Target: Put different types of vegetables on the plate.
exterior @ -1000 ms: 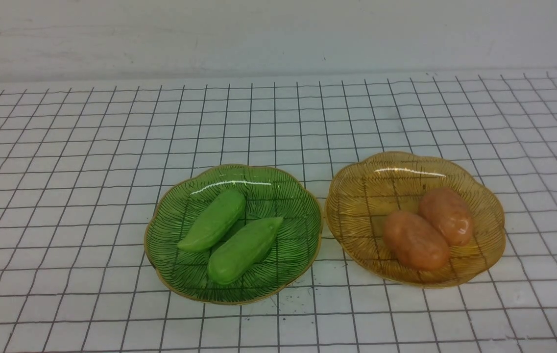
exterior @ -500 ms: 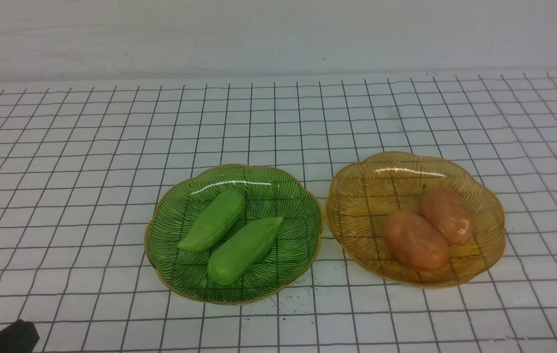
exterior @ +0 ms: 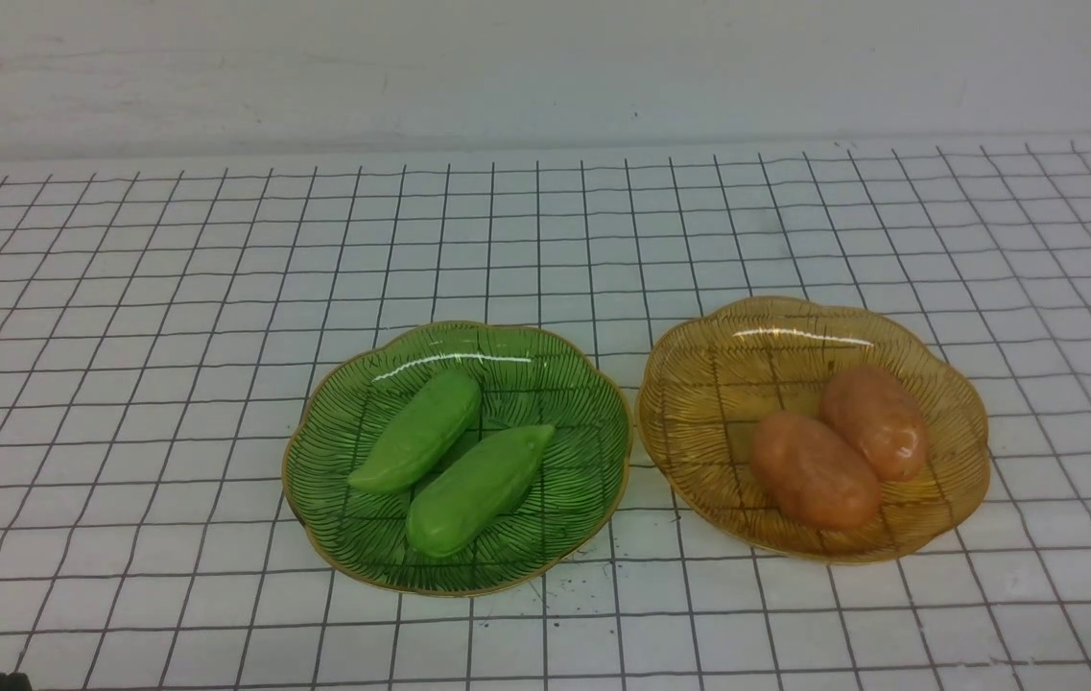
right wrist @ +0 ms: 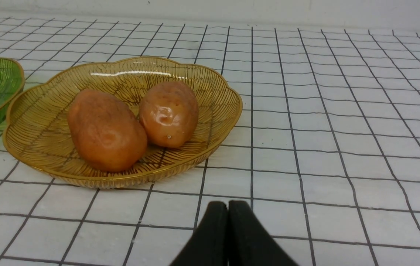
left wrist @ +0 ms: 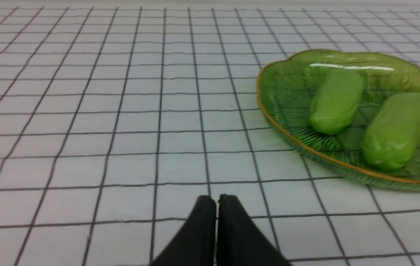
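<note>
You have a white grid-lined table point(exterior: 171, 336) carrying a ribbed green glass plate point(exterior: 545, 374) with two light-green pods point(exterior: 418, 432) slightly apart, beside a ribbed amber glass plate point(exterior: 699, 384) with two orange-brown potatoes point(exterior: 814, 470) touching. Left gripper point(left wrist: 217, 198) and right gripper point(right wrist: 228, 205) are both pinched closed, empty.

I see even, soft light from overhead, with faint shadows on the table point(exterior: 171, 384). White glare streaks sit on the far inner rims of the green plate point(exterior: 454, 360) and amber plate point(exterior: 799, 334). The left wrist view looks slightly soft.
</note>
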Robot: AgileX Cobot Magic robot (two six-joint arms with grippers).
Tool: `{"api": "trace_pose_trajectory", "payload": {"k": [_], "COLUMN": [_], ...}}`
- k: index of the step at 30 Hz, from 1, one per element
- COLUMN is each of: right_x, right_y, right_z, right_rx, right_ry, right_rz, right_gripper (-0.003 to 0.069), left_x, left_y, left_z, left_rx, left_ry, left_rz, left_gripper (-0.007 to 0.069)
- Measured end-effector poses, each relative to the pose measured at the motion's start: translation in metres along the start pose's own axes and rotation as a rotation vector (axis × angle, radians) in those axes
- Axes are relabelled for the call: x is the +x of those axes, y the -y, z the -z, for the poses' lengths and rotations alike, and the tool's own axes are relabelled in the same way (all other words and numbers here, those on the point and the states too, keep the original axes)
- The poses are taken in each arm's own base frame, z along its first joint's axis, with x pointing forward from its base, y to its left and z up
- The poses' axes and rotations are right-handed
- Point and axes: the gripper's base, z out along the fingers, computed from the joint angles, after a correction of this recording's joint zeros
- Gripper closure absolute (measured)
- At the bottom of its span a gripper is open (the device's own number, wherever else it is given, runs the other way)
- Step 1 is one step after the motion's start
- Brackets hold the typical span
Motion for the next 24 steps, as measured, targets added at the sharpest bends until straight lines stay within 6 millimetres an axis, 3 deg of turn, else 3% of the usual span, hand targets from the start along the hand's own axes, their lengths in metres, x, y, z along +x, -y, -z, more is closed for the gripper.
{"api": "trace_pose_trajectory", "payload": {"k": [24], "right_x": [-0.0001], "right_y": [0.0000], "right_z": [0.0000], "right_rx": [0.000], "right_ry": [0.001], "right_rz": [-0.015], "right_gripper": [0.0673], "left_x": [0.0036], "left_y": [-0.0015], "left_z": [0.0000], "left_rx": [-0.026], "left_ry": [-0.037], "left_rz": [-0.006], "left_gripper": [0.0632]}}
